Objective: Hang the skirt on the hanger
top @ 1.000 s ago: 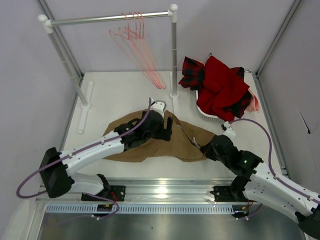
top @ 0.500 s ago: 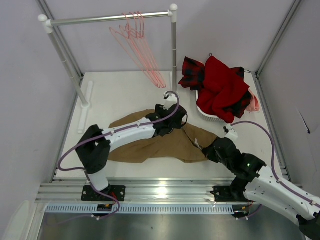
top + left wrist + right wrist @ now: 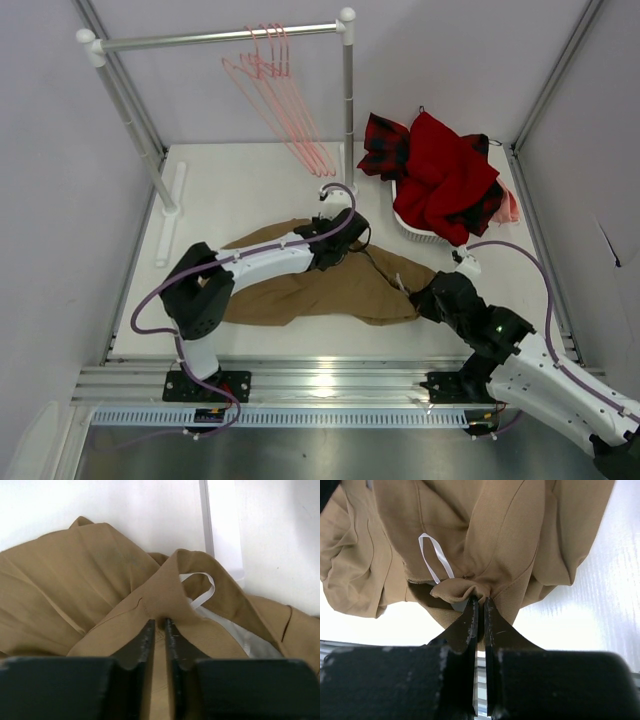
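The skirt (image 3: 300,285) is soft camel-brown cloth, lying crumpled in broad folds across the middle of the white tabletop (image 3: 230,190), its long shape running from 9 to 3 o'clock in the top view. The left fingers (image 3: 352,233) sit at its far edge, near 1 o'clock of the cloth's middle. In the left wrist view these black fingers (image 3: 150,632) are pressed together on a raised ridge of the thick waistband. There the skirt (image 3: 75,580) spreads in long creases toward 10 o'clock, with a pale, smooth lining (image 3: 235,635) and a thin white loop (image 3: 202,587) at 2 o'clock. The right fingers (image 3: 414,294) are at the skirt's 3 o'clock end. In the right wrist view those fingers (image 3: 474,617) are clamped on a small bunched fold, the skirt (image 3: 495,530) filling the view above them and a white loop (image 3: 432,555) at 11 o'clock of the tips. Thin pink triangular hangers (image 3: 283,100) with curved hooks hang bunched on a metal rail (image 3: 200,40) at 12 o'clock of the skirt — well apart from it. At 2 o'clock a white basket (image 3: 415,232) holds a red garment (image 3: 445,180) and red-and-black plaid cloth (image 3: 385,140).
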